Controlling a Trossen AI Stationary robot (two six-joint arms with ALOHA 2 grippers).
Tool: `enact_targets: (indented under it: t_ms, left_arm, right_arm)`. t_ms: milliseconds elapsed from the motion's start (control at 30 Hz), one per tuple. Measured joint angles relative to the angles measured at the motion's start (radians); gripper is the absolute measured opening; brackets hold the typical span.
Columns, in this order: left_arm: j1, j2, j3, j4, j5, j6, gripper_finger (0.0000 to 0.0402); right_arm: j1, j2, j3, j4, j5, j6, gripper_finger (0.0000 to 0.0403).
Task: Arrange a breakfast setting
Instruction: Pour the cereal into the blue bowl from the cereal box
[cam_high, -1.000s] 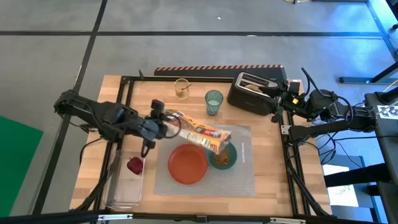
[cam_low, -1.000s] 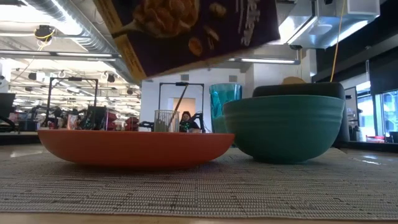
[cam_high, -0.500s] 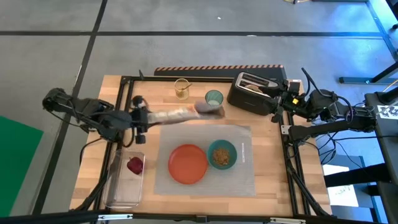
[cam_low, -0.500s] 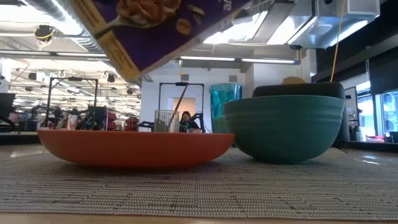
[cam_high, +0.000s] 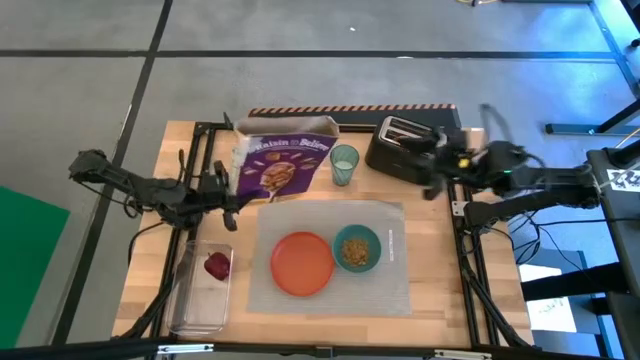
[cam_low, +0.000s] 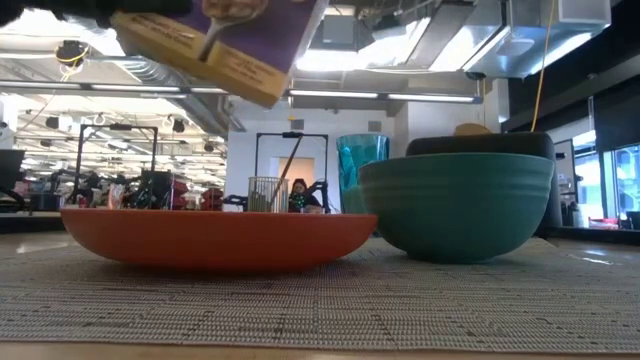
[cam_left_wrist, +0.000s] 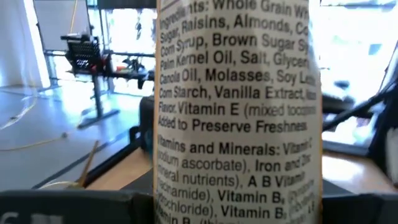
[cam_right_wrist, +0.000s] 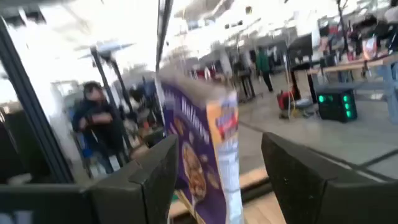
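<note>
The left gripper (cam_high: 228, 185) has its fingers clenched on the purple cereal box (cam_high: 278, 164), held above the worktop (cam_high: 430, 250). Right of those fingers the orange plate (cam_high: 302, 264) and teal bowl (cam_high: 357, 248) sit on the placemat (cam_high: 395, 280). The right gripper (cam_high: 432, 172), fingers released, hovers by the toaster (cam_high: 400, 148).

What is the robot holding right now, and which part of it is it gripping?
The left end effector holds the purple cereal box by its narrow side panel, near the box's lower end. The right end effector, beside the black toaster, is open and holds nothing.
</note>
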Motion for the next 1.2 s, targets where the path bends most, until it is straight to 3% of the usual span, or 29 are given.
enact_targets:
  t_ms: [133,233,467,733,933,1200]
  left_arm:
    - [0.026,0.002,-0.056,0.175,0.053,0.011,0.0144]
    - [0.045,0.013,-0.057,0.166,0.078,0.015,0.0144]
    - [0.067,0.013,-0.058,0.088,0.141,0.027,0.0144]
    - [0.067,0.013,-0.058,0.027,0.140,0.039,0.0144]
    - [0.067,0.013,-0.058,0.026,0.139,0.039,0.0144]
    - [0.066,-0.020,-0.057,0.128,0.104,0.064,0.0144]
  right_arm:
    - [-0.015,0.128,0.117,-0.013,-0.043,-0.059,0.0221]
    - [-0.050,0.223,0.256,-0.065,-0.119,-0.105,0.0221]
    - [-0.180,0.446,0.669,-0.473,-0.178,-0.200,0.0221]
    - [-0.315,0.716,1.001,-0.716,-0.518,-0.216,0.0221]
    - [-0.321,0.797,1.084,-0.785,-0.581,-0.238,0.0221]
    - [-0.324,0.736,1.085,-0.788,-0.529,-0.238,0.0221]
